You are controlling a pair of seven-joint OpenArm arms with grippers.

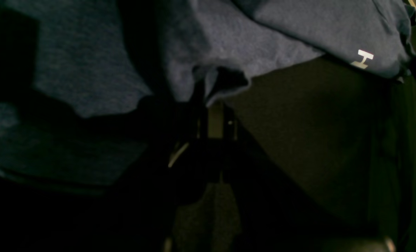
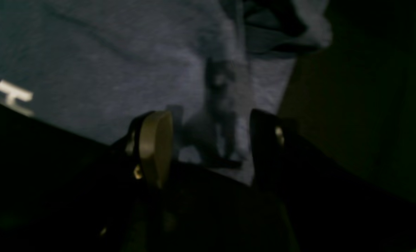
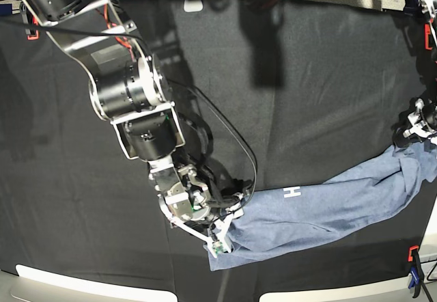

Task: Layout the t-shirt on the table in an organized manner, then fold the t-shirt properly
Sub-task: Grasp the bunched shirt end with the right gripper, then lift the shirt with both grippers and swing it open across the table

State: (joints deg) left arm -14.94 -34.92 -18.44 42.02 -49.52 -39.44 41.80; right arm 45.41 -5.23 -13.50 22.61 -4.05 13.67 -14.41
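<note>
The light blue-grey t-shirt [image 3: 328, 210] lies stretched in a long crumpled band across the black table [image 3: 273, 76], from bottom centre to the far right edge. A white "H" [image 3: 292, 193] shows on it. At the right end my left gripper [image 3: 415, 126] is shut on a bunched edge of the shirt [image 1: 225, 82], and in the left wrist view cloth hangs from the left gripper [image 1: 214, 105]. At the band's lower left end my right gripper [image 3: 222, 237] stands open. In the right wrist view the right gripper [image 2: 211, 140] has its jaws wide apart over the shirt [image 2: 106, 70], gripping nothing.
Orange and blue clamps [image 3: 414, 268] hold the table cloth at the lower right corner. Another clamp [image 3: 430, 35] sits at the upper right and an orange one [image 3: 31, 32] at the upper left. The right arm's big joints [image 3: 126, 83] reach in from the top left, with cables trailing.
</note>
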